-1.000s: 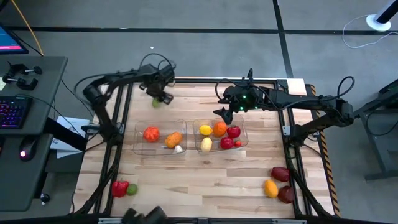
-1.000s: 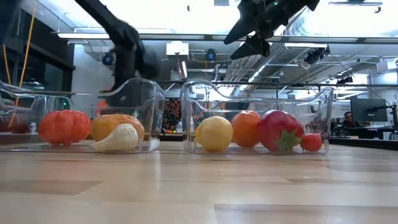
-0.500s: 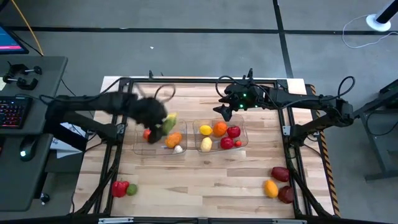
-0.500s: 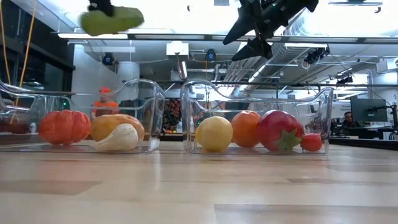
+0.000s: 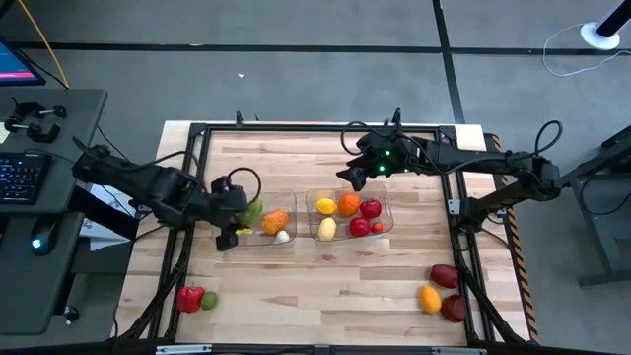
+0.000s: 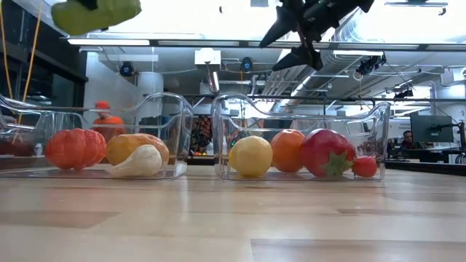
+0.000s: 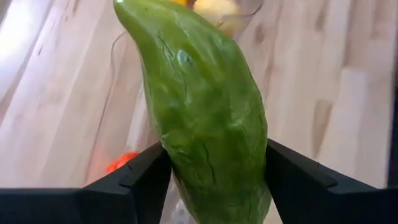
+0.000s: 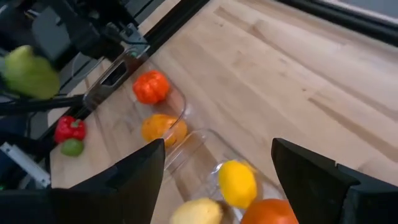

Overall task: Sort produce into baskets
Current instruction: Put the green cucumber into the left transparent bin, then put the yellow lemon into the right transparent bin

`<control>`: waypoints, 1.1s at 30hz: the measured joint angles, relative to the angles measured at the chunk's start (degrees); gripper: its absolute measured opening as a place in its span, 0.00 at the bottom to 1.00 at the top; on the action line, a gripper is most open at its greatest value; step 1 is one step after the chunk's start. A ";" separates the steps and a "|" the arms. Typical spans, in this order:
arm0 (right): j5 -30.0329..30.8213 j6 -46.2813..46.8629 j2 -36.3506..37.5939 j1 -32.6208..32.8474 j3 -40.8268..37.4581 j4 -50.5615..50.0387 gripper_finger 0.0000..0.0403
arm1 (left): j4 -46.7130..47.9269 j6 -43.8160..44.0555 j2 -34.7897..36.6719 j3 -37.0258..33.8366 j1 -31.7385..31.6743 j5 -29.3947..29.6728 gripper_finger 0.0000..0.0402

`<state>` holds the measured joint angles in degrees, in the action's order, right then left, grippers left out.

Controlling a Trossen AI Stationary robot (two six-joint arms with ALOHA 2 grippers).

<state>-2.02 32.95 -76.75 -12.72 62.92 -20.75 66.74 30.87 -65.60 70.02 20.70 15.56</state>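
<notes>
My left gripper [image 5: 245,215] is shut on a long green vegetable [image 7: 205,118] and hangs over the left clear tub [image 5: 292,200]. That tub holds a red-orange piece [image 6: 75,148], an orange piece [image 5: 275,220] and a white one [image 5: 283,236]. The green piece also shows high up in the low view [image 6: 95,13]. My right gripper [image 5: 351,177] is open and empty above the far edge of the right clear tub [image 5: 388,205]. This tub holds yellow [image 5: 325,206], orange [image 5: 348,204] and red [image 5: 370,209] pieces. My left gripper pinches the green vegetable between its two fingers [image 7: 146,180], one on each long side [image 7: 180,155], at its thick end. The fingers lie across it. The vegetable sticks out beyond the fingertips, lifted clear above the left tub.
A red pepper [image 5: 189,298] and a small green piece [image 5: 209,300] lie near the front left. Two maroon pieces [image 5: 444,276] [image 5: 454,309] and an orange-yellow one [image 5: 429,298] lie at the front right. Black frame rails [image 5: 296,128] border the table.
My left gripper has carried the green vegetable from the table's far left part toward the near edge, and it now hangs over the left tub. The vegetable stays clear of the table throughout.
</notes>
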 joint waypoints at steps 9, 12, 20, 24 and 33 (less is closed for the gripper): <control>-0.10 -3.60 0.71 4.62 0.00 -1.57 0.71 | 8.16 -1.49 -3.72 0.00 -2.02 0.36 0.87; 0.40 -5.49 3.27 5.75 0.00 -4.17 0.71 | 7.28 -1.50 -4.84 0.00 -3.08 0.46 0.95; 8.45 -5.76 16.18 13.49 0.02 -21.77 0.71 | 3.38 13.89 -6.76 0.00 -3.15 3.82 0.97; 11.98 -1.69 19.95 18.56 0.02 -30.31 0.71 | 0.49 22.34 -8.96 0.00 -3.05 1.80 0.97; 12.51 17.54 18.19 36.26 0.02 -34.58 0.71 | -23.77 19.30 -18.13 0.02 -2.12 -7.56 0.97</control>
<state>10.48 50.49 -58.56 23.54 62.94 -55.33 42.98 50.18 -83.73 70.04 18.58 8.00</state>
